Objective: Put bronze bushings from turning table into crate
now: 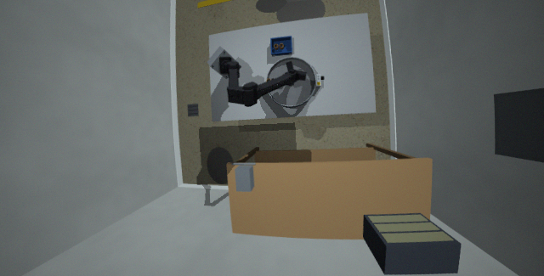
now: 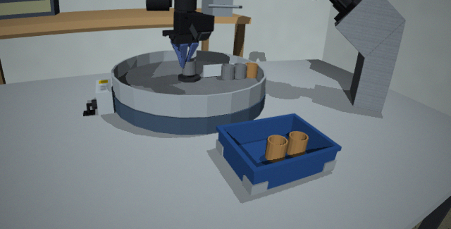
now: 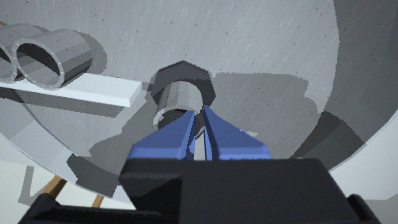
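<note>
Your gripper [image 2: 185, 58] stands straight down over the middle of the turning table [image 2: 190, 102], its blue fingers nearly shut and pinched on the wall of the grey cylinder [image 2: 189, 68] that sits on the dark hexagonal hub [image 2: 189, 78] at the table's centre. That grey piece looks like steel or a fixed centre post, not bronze, so you appear to be clamped on something the task wants left alone.

The one bronze bushing [image 2: 251, 70] left on the table stands against the table's far right rim, touching the end of a row with two steel bushings [image 2: 233, 71] beside a pale divider bar [image 2: 211, 70]. Two bronze bushings [image 2: 286, 145] already stand side by side in the blue crate [image 2: 246, 167], which lies on the near right side of the table. Judged from that, one transfer remains.

The wrist view gives you the grip itself: one finger inside the cylinder's bore, the other outside. It shows the steel pair but not the bronze one. The exterior view shows the bronze bushing and the crate. The top view only places the arm [image 1: 272, 85] reaching across the table, with the crate just beyond the table's rim.
</note>
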